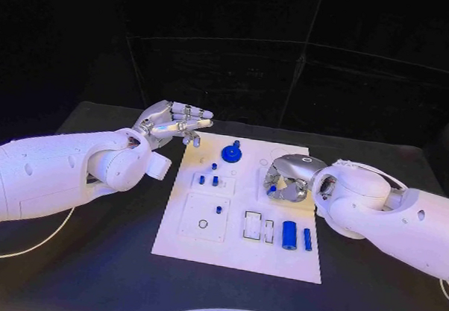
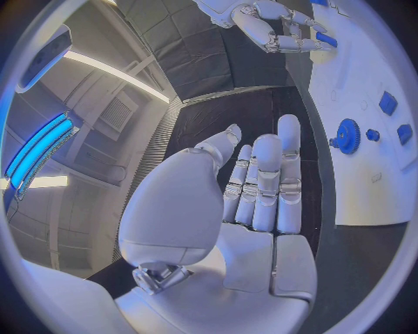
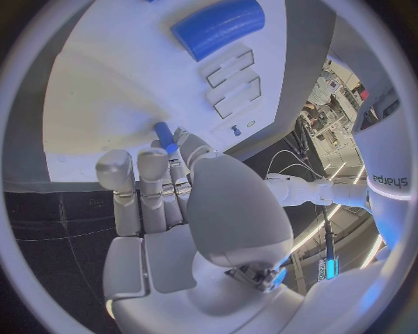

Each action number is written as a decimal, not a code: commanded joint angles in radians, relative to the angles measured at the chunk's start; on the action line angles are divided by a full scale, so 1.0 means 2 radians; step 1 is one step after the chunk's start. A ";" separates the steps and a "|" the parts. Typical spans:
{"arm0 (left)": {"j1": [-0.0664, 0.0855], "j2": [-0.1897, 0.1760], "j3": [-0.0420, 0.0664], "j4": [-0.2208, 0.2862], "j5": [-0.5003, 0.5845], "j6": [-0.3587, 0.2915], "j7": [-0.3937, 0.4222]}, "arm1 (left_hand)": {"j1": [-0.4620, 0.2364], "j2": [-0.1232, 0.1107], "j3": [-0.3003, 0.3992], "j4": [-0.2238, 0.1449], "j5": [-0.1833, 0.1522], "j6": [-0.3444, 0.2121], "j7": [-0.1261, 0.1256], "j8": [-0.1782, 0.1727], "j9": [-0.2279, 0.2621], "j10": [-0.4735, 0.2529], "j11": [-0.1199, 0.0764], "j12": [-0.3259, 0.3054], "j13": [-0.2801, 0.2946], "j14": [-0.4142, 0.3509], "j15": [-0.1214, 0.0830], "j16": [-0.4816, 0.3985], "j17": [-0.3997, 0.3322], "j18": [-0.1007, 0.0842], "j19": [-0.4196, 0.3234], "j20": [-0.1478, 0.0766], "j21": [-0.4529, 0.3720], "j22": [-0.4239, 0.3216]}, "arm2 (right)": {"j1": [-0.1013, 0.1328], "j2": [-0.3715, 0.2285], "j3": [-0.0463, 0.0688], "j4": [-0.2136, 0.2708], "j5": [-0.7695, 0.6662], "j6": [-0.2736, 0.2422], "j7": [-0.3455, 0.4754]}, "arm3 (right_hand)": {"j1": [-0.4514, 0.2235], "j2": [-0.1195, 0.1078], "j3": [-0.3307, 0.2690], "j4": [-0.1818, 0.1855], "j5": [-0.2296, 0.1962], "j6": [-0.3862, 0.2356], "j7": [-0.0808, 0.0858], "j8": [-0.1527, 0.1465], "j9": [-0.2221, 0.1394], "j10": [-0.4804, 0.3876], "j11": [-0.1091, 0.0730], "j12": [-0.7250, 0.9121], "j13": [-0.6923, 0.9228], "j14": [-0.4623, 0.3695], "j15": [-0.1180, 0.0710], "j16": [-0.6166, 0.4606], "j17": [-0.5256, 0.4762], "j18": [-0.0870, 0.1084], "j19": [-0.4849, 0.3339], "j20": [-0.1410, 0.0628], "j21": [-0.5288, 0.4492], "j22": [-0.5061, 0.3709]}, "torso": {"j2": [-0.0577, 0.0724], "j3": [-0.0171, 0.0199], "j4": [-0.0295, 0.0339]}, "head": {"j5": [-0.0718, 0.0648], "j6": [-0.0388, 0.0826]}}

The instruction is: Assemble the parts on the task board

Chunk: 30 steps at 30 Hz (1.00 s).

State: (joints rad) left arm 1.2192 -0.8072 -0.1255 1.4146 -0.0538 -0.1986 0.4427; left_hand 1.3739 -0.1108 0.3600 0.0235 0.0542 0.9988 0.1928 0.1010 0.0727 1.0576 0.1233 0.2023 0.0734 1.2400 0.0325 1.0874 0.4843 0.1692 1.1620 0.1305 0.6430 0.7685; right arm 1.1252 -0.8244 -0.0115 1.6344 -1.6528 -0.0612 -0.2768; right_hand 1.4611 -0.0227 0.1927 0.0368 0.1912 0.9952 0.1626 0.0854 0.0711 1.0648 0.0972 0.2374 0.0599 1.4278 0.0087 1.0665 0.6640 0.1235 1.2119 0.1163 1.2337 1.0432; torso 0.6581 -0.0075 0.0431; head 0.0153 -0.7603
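Note:
The white task board (image 1: 234,252) lies mid-table. On it are a blue gear (image 1: 231,154), small blue pegs (image 1: 216,180), a thick blue cylinder (image 1: 289,235) and a thin blue rod (image 1: 308,239). My right hand (image 1: 292,178) hovers over the board's right upper part and pinches a small blue peg (image 3: 164,137) between thumb and fingers, well above the white surface. My left hand (image 1: 174,124) is raised off the board's far left corner, fingers stretched out and holding nothing. The left wrist view shows the blue gear (image 2: 348,136) and my right hand (image 2: 279,28).
Two rectangular slots (image 1: 252,224) sit beside the thick cylinder, and a square recess (image 1: 205,217) with a small ring lies on the board's left half. Black table (image 1: 84,261) surrounds the board. A white cable (image 1: 20,250) trails under my left arm.

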 commanded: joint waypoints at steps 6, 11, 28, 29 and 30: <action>0.001 0.000 0.000 0.000 0.001 0.007 0.001 | 0.002 0.000 -0.003 -0.001 0.001 0.000 0.001 0.003 0.000 -0.002 0.000 0.002 0.000 -0.001 0.001 -0.003 0.000 0.007 -0.002 0.001 -0.002 0.000 | 0.000 0.002 -0.001 -0.004 -0.013 0.006 -0.002 | 0.011 0.002 0.021 -0.004 -0.011 0.010 0.002 0.000 -0.001 0.010 -0.001 -0.013 0.001 0.005 0.000 0.005 0.003 -0.004 0.004 0.000 0.005 0.005 | 0.000 0.0002 0.0002 | 0.000 -0.001; 0.001 0.000 0.000 0.000 0.001 0.007 0.000 | 0.001 0.001 -0.003 -0.001 0.001 0.000 0.001 0.003 0.000 -0.002 0.000 0.002 0.000 -0.002 0.001 -0.003 -0.002 0.007 -0.002 0.001 -0.003 -0.001 | 0.000 0.002 -0.001 -0.004 -0.019 0.001 -0.003 | 0.015 0.000 0.035 -0.007 -0.015 0.013 0.002 -0.001 -0.001 0.014 0.000 -0.019 0.001 0.005 0.000 0.007 0.004 -0.004 0.005 0.000 0.007 0.008 | 0.000 -0.0001 0.0001 | -0.001 0.000; 0.001 0.000 0.000 -0.001 0.001 0.008 -0.001 | 0.001 0.001 -0.003 -0.001 0.001 0.000 0.001 0.003 0.000 -0.002 0.000 0.002 0.000 -0.002 0.001 -0.003 -0.002 0.007 -0.002 0.001 -0.003 -0.001 | 0.000 -0.010 0.000 0.020 -0.030 -0.054 0.005 | 0.028 -0.008 0.095 -0.034 -0.034 0.031 0.002 0.000 -0.001 0.063 -0.006 -0.017 0.005 0.015 -0.005 0.040 0.047 -0.015 0.037 -0.005 0.047 0.063 | -0.001 -0.0003 0.0001 | -0.002 0.000; 0.001 0.000 0.000 -0.001 0.001 0.008 -0.001 | 0.001 0.001 -0.003 -0.001 0.001 0.000 0.001 0.003 0.000 -0.002 0.000 0.002 0.000 -0.002 0.001 -0.003 -0.002 0.007 -0.002 0.001 -0.003 -0.001 | 0.000 -0.012 0.000 0.023 -0.031 -0.056 0.005 | 0.027 -0.009 0.098 -0.035 -0.034 0.032 0.001 0.001 -0.001 0.065 -0.007 -0.017 0.006 0.015 -0.005 0.041 0.048 -0.015 0.038 -0.005 0.048 0.065 | -0.001 -0.0003 0.0001 | -0.002 0.000; 0.001 0.000 0.000 -0.001 0.001 0.008 -0.001 | 0.001 0.001 -0.003 -0.001 0.001 0.000 0.001 0.003 0.000 -0.002 0.000 0.002 0.000 -0.002 0.001 -0.003 -0.002 0.007 -0.002 0.001 -0.003 -0.001 | 0.000 -0.014 0.000 0.025 -0.031 -0.058 0.005 | 0.026 -0.009 0.099 -0.035 -0.034 0.033 0.001 0.001 -0.001 0.066 -0.007 -0.018 0.006 0.015 -0.005 0.042 0.049 -0.015 0.039 -0.005 0.049 0.066 | -0.001 -0.0004 0.0002 | -0.002 0.000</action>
State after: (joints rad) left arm 1.2192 -0.8080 -0.1255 1.4128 -0.0538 -0.1947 0.4382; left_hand 1.3739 -0.1108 0.3600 0.0234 0.0542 0.9989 0.1928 0.1010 0.0727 1.0576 0.1233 0.2022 0.0734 1.2400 0.0325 1.0874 0.4809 0.1691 1.1620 0.1305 0.6431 0.7687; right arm 1.1232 -0.8506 -0.0128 1.6772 -1.6981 -0.1249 -0.2757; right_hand 1.5070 -0.0354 0.3869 -0.0339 0.1255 1.0552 0.1655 0.0854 0.0698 1.1475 0.1268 0.1982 0.0699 1.4511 -0.0002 1.1471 0.7604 0.1082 1.2835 0.1053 1.3275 1.1742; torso 0.6563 -0.0077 0.0430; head 0.0127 -0.7610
